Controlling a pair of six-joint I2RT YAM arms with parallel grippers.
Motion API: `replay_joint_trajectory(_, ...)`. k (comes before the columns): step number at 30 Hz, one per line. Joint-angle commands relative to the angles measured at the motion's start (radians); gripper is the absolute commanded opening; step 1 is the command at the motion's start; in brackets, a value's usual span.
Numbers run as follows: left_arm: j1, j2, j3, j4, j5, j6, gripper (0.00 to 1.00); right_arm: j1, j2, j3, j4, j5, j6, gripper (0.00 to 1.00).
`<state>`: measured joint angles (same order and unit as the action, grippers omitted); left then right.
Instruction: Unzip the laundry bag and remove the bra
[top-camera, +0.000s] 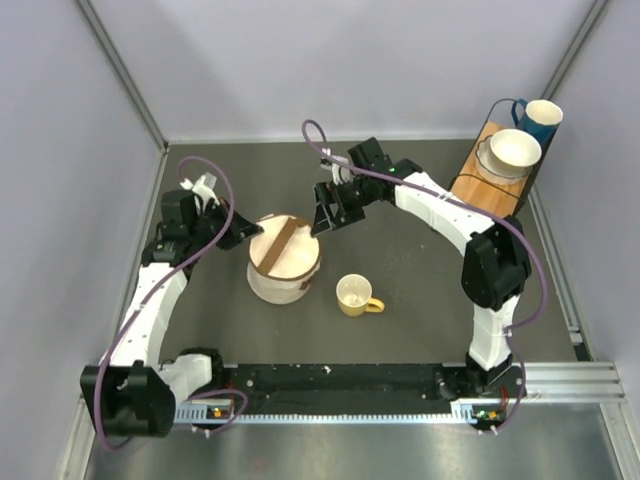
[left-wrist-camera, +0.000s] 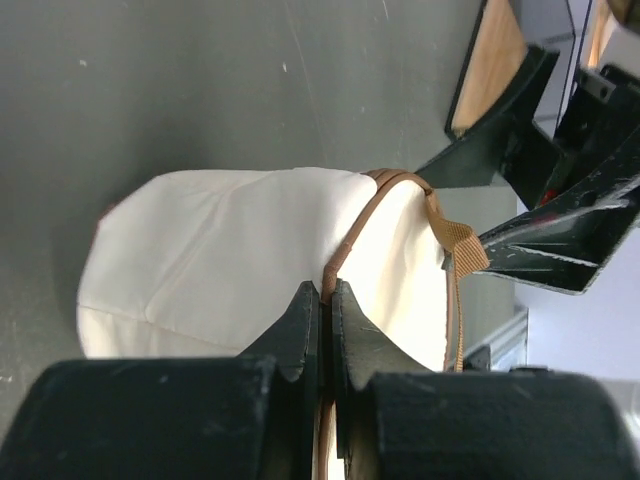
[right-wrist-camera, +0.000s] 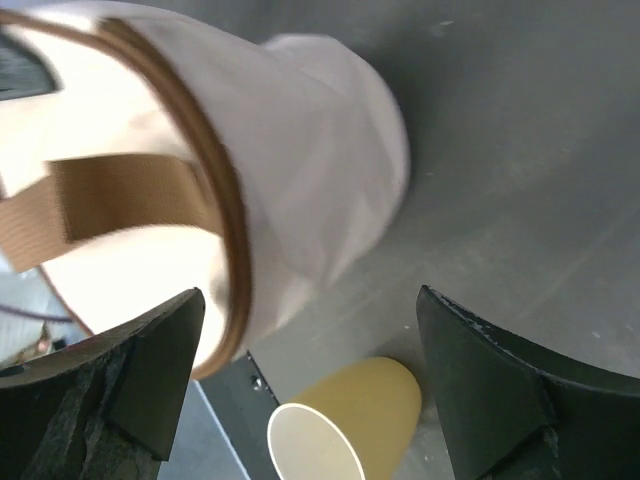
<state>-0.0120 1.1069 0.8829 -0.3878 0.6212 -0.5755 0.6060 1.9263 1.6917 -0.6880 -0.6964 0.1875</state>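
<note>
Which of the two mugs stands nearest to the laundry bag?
The yellow mug, just beside the bag; the blue mug stands far off, behind the white bowl.

Surface (top-camera: 420, 300): dark grey, matte, flat. Pale panels (top-camera: 60, 150) close it in at left, far and right. A metal rail (top-camera: 570, 380) runs along the near edge.

1. Bag (top-camera: 284, 260) (left-wrist-camera: 230, 260) (right-wrist-camera: 300, 150): round, drum-shaped, cream-white, with a brown strap across the top face and brown rim trim. It stands left of centre.
2. Mug (top-camera: 356, 295) (right-wrist-camera: 350, 420): yellow, upright, mouth up, handle pointing right. It is near the bag, on its near right, not touching it.
3. Wooden board (top-camera: 470, 185): far right corner, close to the right panel, well apart from bag and mug.
</note>
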Motion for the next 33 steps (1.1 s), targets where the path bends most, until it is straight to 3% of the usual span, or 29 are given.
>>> replay_joint_trajectory(1, 0.004, -0.143, -0.022, 0.055, -0.182, -0.136, 0.00, -0.005, -0.113, 0.020, 0.002, 0.228, 0.129, 0.88)
replay_joint_trajectory(5, 0.004, -0.205, -0.050, 0.067, -0.288, -0.188, 0.00, -0.006, -0.153, -0.071, 0.089, 0.215, 0.231, 0.88)
replay_joint_trajectory(8, 0.004, -0.222, -0.061, 0.011, -0.362, -0.224, 0.00, -0.005, -0.190, -0.208, 0.270, 0.111, 0.340, 0.88)
replay_joint_trajectory(9, 0.004, -0.232, -0.073, 0.018, -0.365, -0.259, 0.00, -0.005, -0.199, -0.283, 0.400, 0.074, 0.377, 0.88)
replay_joint_trajectory(13, 0.004, -0.269, -0.189, 0.065, -0.376, -0.357, 0.00, 0.029, -0.207, -0.385, 0.596, 0.003, 0.548, 0.88)
replay_joint_trajectory(19, 0.004, -0.318, -0.298, 0.113, -0.365, -0.460, 0.00, 0.106, -0.141, -0.354, 0.611, 0.005, 0.567, 0.87)
replay_joint_trajectory(21, 0.004, -0.334, -0.308, 0.098, -0.364, -0.481, 0.00, 0.112, -0.119, -0.348, 0.622, 0.011, 0.581, 0.83)
replay_joint_trajectory(25, 0.004, -0.378, -0.344, 0.066, -0.362, -0.520, 0.00, 0.113, -0.127, -0.356, 0.680, 0.000, 0.629, 0.75)
replay_joint_trajectory(30, 0.004, -0.458, -0.384, 0.059, -0.428, -0.544, 0.00, 0.123, -0.158, -0.371, 0.680, 0.028, 0.627, 0.75)
replay_joint_trajectory(33, 0.004, -0.473, -0.384, 0.055, -0.419, -0.549, 0.00, 0.129, -0.159, -0.376, 0.682, 0.041, 0.630, 0.42)
